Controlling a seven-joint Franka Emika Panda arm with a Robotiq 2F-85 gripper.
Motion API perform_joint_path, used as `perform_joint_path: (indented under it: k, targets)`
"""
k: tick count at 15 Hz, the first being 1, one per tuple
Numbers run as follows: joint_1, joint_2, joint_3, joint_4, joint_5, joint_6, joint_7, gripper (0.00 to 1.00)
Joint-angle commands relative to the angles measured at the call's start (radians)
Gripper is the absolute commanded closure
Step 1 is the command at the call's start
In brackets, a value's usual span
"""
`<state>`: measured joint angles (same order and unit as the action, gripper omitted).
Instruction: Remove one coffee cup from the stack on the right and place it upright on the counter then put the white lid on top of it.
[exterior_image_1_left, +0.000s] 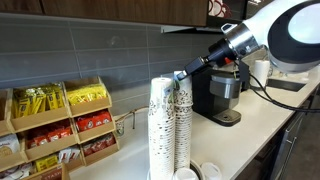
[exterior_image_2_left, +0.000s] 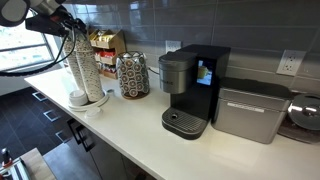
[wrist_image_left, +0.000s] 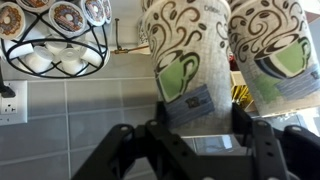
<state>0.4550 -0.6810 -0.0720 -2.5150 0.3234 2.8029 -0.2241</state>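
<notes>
Two tall columns of green-printed paper cups stand side by side on the pale counter (exterior_image_2_left: 130, 125). My gripper (exterior_image_1_left: 181, 76) sits at the top of the stack (exterior_image_1_left: 183, 125). In the wrist view my gripper (wrist_image_left: 200, 108) has a finger against each side of the top coffee cup (wrist_image_left: 190, 55), which carries a green mark and a grey label, so it is shut on that cup. The cup still sits on its column. The like column (wrist_image_left: 275, 45) rises just beside it. A white lid (exterior_image_2_left: 78, 98) lies on the counter at the foot of the columns.
A black coffee machine (exterior_image_2_left: 195, 90) and a silver appliance (exterior_image_2_left: 250, 110) stand further along the counter. A wire holder of coffee pods (exterior_image_2_left: 132, 75) is beside the columns. A wooden rack of snack packets (exterior_image_1_left: 60, 125) stands against the grey tiled wall.
</notes>
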Motion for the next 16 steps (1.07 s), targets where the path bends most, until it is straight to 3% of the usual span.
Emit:
perform_joint_path:
  k: [1, 11, 16]
  targets:
    - [0.015, -0.016, -0.014, -0.010, -0.002, 0.010, -0.016, 0.61]
    - [-0.032, -0.083, -0.011, 0.053, -0.058, -0.037, -0.014, 0.61]
    - [-0.103, -0.116, 0.004, 0.168, -0.157, -0.183, -0.024, 0.61]
